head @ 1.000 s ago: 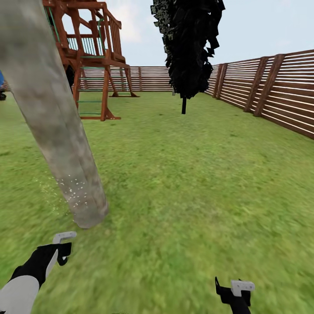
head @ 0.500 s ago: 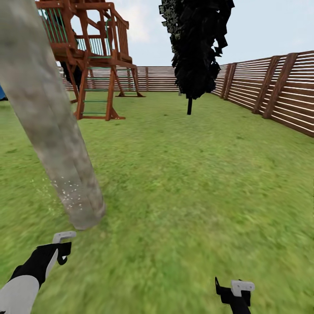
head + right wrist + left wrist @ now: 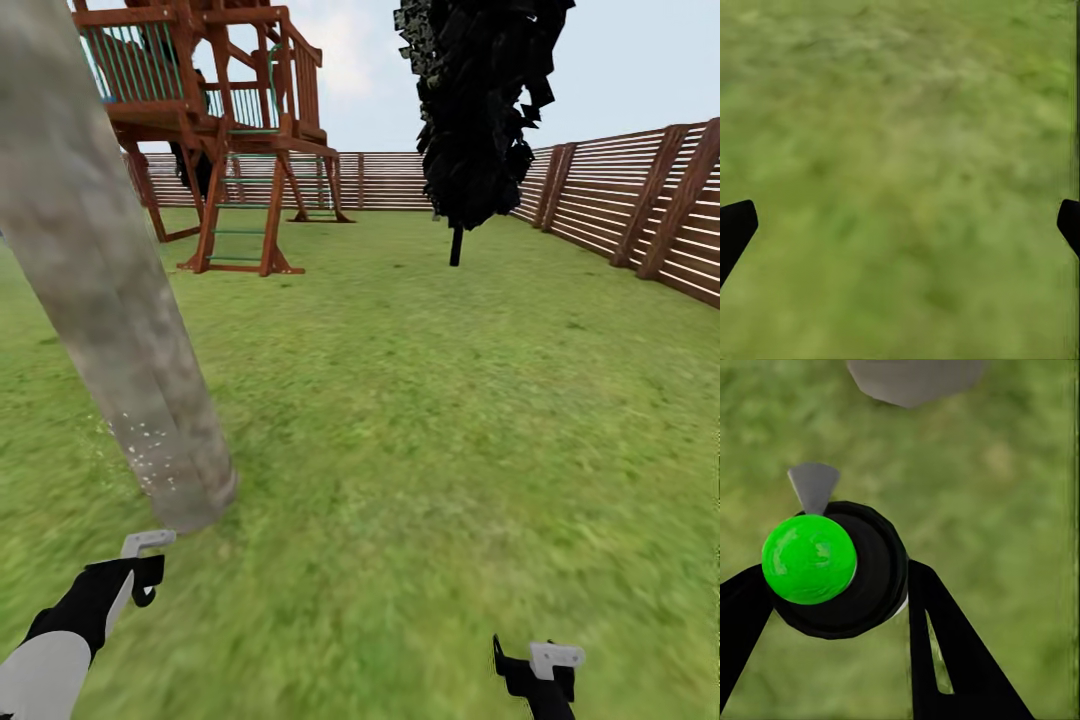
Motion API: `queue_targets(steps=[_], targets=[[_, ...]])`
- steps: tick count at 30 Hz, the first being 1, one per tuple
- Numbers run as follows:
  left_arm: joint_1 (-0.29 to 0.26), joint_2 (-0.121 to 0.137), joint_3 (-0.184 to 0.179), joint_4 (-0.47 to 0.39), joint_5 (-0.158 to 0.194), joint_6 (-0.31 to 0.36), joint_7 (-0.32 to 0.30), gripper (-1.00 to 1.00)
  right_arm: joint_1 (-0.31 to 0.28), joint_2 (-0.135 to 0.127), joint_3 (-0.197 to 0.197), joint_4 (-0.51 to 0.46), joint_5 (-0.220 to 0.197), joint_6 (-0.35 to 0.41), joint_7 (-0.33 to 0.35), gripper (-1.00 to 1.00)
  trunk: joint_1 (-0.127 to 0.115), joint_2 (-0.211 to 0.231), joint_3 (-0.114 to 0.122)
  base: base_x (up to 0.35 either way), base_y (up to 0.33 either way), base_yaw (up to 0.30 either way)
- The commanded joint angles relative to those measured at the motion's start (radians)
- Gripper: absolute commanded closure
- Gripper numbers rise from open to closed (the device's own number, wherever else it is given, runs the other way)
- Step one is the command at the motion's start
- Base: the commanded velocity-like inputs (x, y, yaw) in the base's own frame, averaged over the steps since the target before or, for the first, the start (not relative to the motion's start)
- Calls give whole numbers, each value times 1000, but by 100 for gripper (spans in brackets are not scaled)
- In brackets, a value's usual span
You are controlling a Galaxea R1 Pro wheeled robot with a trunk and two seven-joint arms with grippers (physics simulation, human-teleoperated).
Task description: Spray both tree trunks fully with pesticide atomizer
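The left gripper [image 3: 832,607] pinches the atomizer [image 3: 832,570] — black body, green cap — with its grey nozzle [image 3: 814,486] aimed at the foot of the thick tree trunk [image 3: 110,300], which stands just ahead of the left arm and leans away up the head view. One patch of white pesticide specks [image 3: 150,455] dots its base. The right gripper [image 3: 900,225], spread and empty, hangs over the grass [image 3: 450,420], farther from the trunk. One dark thin-trunked tree [image 3: 480,110] — and one wooden play tower [image 3: 210,130] — stand by the fence [image 3: 640,210].

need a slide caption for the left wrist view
Left gripper clasps the green-topped black atomizer above the lawn, the grey trunk base just ahead.
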Motion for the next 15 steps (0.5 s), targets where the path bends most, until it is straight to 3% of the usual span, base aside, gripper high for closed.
queue_targets(steps=[1, 7, 15], targets=[[0, 0, 0, 0, 0, 0, 0, 100, 0, 0, 0, 0, 0, 0, 0, -100, 0, 0, 0, 125, -252, 1], [0, 0, 0, 0, 0, 0, 0, 100, 0, 1, 1, 0, 1, 0, 0, -100, 0, 0, 0, 124, -252, 4], [0, 0, -1, 0, 0, 1, 0, 100, 0, 2, 1, 0, 1, 0, 0, -100, 0, 0, 0, 136, -251, 249]])
